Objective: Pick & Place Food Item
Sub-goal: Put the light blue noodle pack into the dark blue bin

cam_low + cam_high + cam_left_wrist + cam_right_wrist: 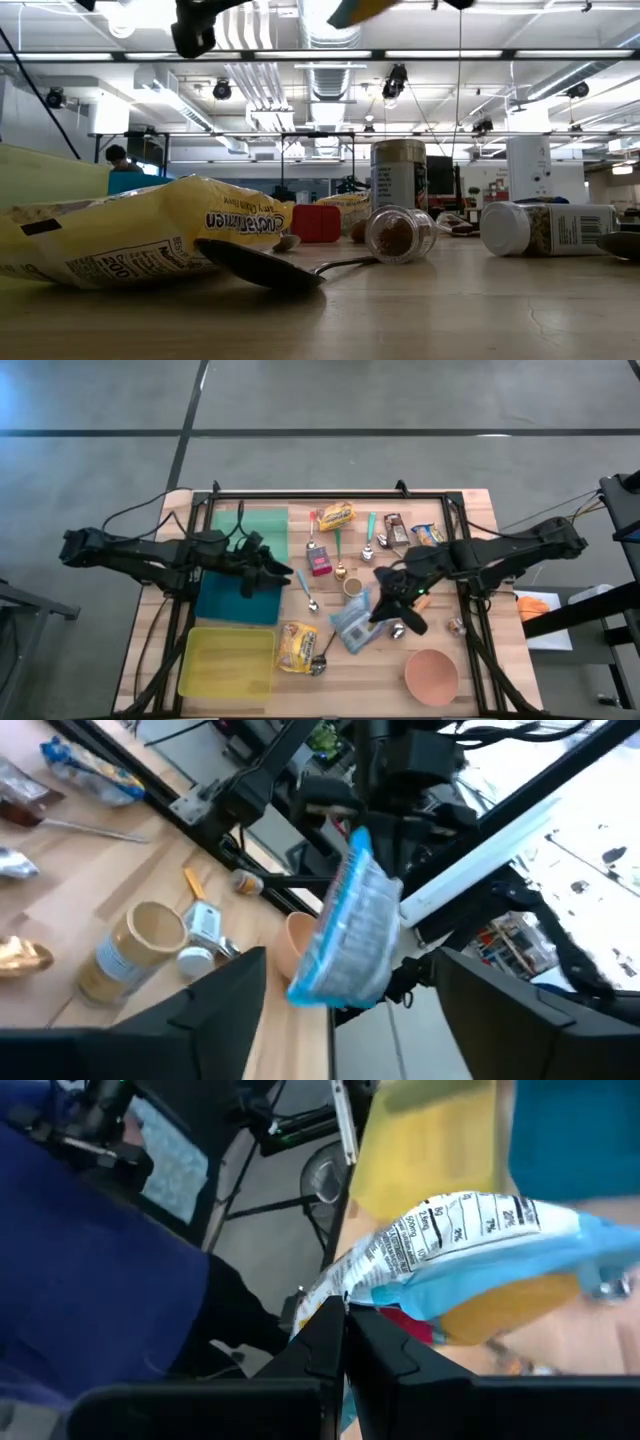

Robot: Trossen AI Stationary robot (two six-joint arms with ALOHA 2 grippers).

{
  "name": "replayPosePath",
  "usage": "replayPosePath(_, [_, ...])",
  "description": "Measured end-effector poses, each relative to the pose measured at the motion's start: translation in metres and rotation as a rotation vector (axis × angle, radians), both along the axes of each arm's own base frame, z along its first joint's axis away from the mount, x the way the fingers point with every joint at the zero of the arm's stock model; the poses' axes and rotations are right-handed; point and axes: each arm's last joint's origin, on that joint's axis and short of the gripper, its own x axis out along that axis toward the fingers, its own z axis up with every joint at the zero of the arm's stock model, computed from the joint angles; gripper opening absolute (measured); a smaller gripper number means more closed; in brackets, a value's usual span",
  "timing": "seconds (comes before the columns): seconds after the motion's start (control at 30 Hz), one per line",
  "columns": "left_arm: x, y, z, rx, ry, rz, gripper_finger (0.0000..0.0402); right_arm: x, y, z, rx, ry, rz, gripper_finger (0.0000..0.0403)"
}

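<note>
The wooden table (440, 530) carries, in the high view, a dark blue bin (238, 600) at about 9 o'clock from its middle, a green bin (250, 528) at 11 o'clock and a yellow bin (228, 660) at 8 o'clock. A pink bowl (431, 676) sits at 5 o'clock. The left gripper (268, 575) hangs over the blue bin's inner edge, its two fingers (215, 1005) spread wide with nothing between them. The right gripper (388, 608) is just right of centre, its fingers pinched tight on the edge of a blue-and-white snack packet (356, 626), which hangs lifted off the table. A yellow ramen packet (297, 645) lies at 6 o'clock, a spoon (265, 265) touching it.
</note>
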Motion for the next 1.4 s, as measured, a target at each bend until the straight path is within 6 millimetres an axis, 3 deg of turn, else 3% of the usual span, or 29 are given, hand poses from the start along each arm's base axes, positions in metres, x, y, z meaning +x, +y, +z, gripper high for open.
replayPosePath(0.17, [0.011, -0.001, 0.011, 0.072, -0.034, -0.041, 0.0314, 0.028, 0.003, 0.003, -0.051, -0.032, 0.039, 0.0008])
replayPosePath(0.37, [0.032, -0.006, 0.023, 0.131, -0.048, -0.181, 0.0314, 0.054, -0.008, 0.009, -0.075, -0.069, 0.035, 0.0008])
replayPosePath(0.67, [0.049, -0.006, 0.015, 0.141, -0.002, -0.224, 0.0315, 0.085, -0.019, 0.010, 0.001, -0.146, 0.105, 0.0008])
replayPosePath(0.87, [0.050, -0.007, 0.020, 0.164, -0.078, -0.290, 0.0315, 0.097, -0.016, 0.000, 0.010, -0.139, 0.118, 0.0008])
replayPosePath(1.4, [0.069, -0.007, 0.009, 0.131, -0.103, -0.313, 0.0315, 0.103, -0.019, 0.004, 0.010, -0.219, 0.114, 0.0008])
